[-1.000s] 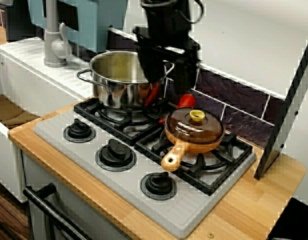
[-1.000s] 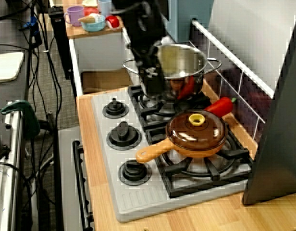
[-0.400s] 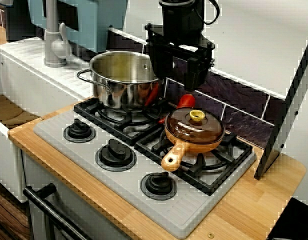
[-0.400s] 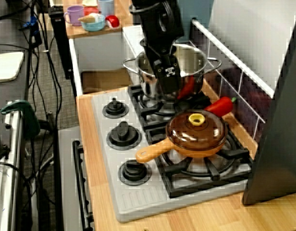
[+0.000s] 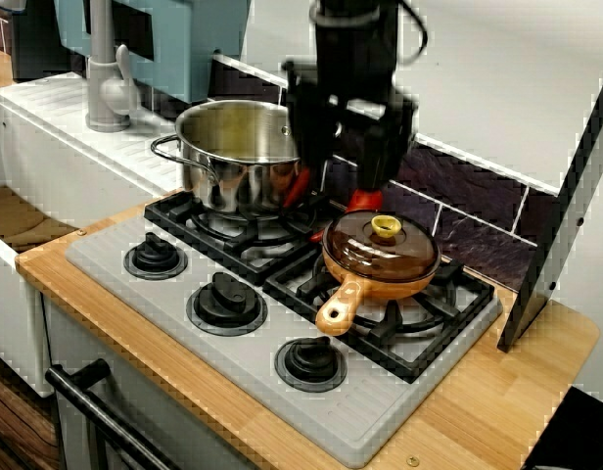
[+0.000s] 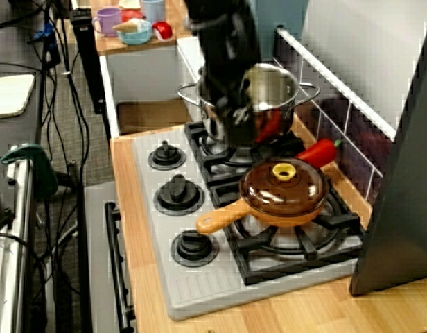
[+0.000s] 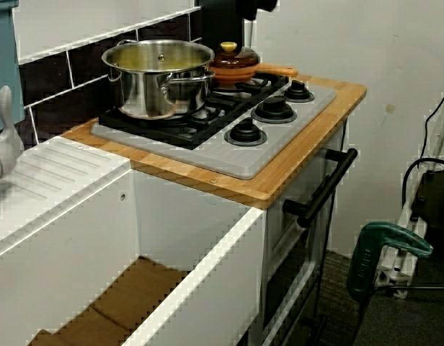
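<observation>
Where the black grates end at the back of the grey ribbed hob (image 5: 164,294), found the red plastic toy pepper (image 5: 363,199). Lies flat on the grate, just behind the orange pan with brown lid and wooden handle (image 5: 380,253), right of the shiny steel pot (image 5: 228,166), in front of the dark backsplash tiles (image 5: 468,211).

From the stove's front, reads as sitting right under the black two-finger gripper (image 5: 343,181): near, no contact seen, partly covered by the right finger. From the high side view, sits (image 6: 319,152) off to the wall side of the gripper (image 6: 238,130), itself drawn across the pot wall there. Can't tell whether squarely underneath.

Gripper reads as spread with nothing between the fingers, as far as motion blur allows.

Versus 0.4 s back: lower, nudged slightly toward the pot, sharp then and smeared now. Versus 1.0 s back: was tilted over the pot's right rim, now squared up and shifted toward the pepper. Pot, pan and pepper unmoved.

Pose: black arm (image 5: 352,39) dropping in from the top edge, wrist near vertical, fingers pointing down. From the sink side, only its blurred black fingertips caught at the top edge, above the pan.
</observation>
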Tool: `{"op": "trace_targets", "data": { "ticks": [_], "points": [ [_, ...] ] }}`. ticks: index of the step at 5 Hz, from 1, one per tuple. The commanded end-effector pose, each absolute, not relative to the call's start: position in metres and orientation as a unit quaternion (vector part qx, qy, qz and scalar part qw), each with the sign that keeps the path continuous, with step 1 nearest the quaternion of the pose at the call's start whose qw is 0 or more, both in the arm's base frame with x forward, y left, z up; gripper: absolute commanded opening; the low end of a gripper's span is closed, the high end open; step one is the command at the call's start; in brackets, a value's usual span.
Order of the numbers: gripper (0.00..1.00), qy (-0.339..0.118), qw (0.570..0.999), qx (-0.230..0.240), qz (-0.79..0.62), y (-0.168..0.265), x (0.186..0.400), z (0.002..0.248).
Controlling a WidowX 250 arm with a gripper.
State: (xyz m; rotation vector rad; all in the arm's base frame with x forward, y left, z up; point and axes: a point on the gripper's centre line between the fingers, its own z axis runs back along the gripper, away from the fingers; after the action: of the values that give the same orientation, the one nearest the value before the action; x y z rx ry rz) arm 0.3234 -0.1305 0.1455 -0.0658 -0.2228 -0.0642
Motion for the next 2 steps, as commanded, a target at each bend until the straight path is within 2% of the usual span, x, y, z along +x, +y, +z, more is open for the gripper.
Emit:
{"op": "trace_targets", "data": {
  "ticks": [1, 2],
  "points": [
    [1.0, -0.136, 0.99, -0.039, -0.029, -0.1308, 0.3375, 0.159],
    [1.0, -0.135, 0.989, -0.045, -0.033, -0.1338, 0.344, 0.1582]
  ]
}}
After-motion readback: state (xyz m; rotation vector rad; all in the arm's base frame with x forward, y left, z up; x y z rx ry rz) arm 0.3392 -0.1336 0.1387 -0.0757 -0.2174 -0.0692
